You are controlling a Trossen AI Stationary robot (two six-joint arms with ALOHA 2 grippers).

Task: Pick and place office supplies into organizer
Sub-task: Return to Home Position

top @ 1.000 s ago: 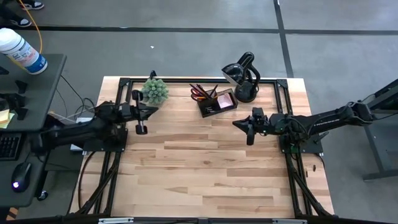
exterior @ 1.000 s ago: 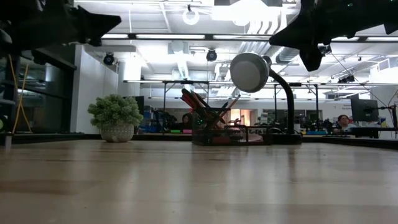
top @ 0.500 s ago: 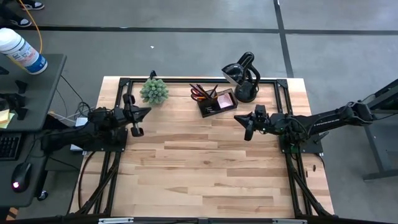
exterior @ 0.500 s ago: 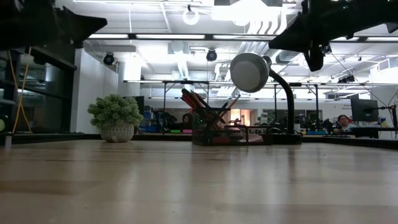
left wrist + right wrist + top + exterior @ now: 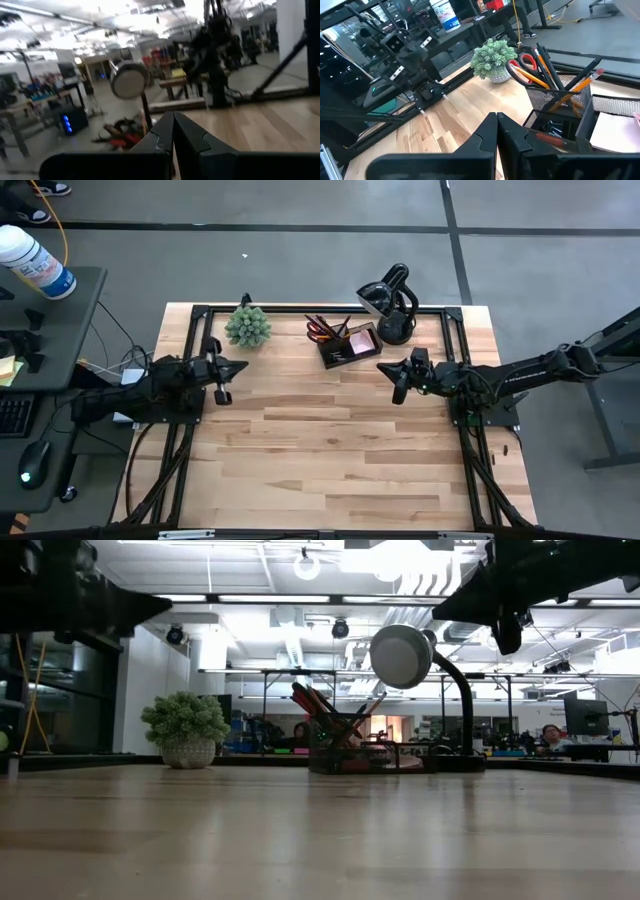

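Seen from above, left to right: the left pincer hangs above the left edge of the table, its two fingers pressed together and holding nothing. Against a second ago it has drawn back toward the left rail and away from the plant. In the low view its dark outline now reaches less far in from the upper left corner. The green plant stands at the far edge, unmoved. To its right the organizer sits at the far middle of the table, where it stood before. Its mesh cup holds the red-handled scissors, the orange pencils and the black pens, all standing at a lean. The pink sticky-note pad lies in the tray compartment beside the cup. Just right of the organizer stands the curved-neck stand, also unchanged. The right pincer hovers above the table near the organizer's right end, fingers pressed together and empty. It has edged slightly toward the far edge since a second ago, with no visible shift over the last half second.
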